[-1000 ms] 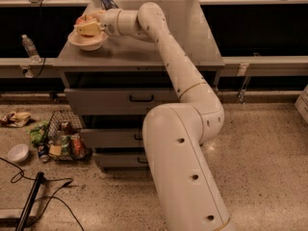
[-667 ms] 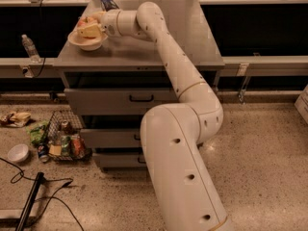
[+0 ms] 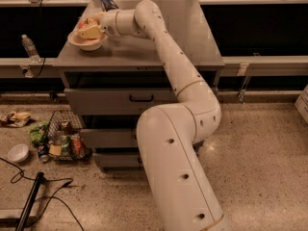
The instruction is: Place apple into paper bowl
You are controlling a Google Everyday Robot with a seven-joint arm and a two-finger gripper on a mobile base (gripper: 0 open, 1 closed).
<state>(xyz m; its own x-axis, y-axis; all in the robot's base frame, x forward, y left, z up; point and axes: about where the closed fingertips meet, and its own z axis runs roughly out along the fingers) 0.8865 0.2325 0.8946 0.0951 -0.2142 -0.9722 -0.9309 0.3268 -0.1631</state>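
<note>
On the left end of the cabinet top [image 3: 144,52], gripper [image 3: 91,30] low over paper bowl [image 3: 77,41], apple [image 3: 86,21] inside it. Cannot tell whether clamped or loose.

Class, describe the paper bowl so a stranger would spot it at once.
Find the grey drawer cabinet. The paper bowl sits at its top's left edge, under the end effector. Unlike the white bowl on the floor, it is cream and wide-rimmed.
</note>
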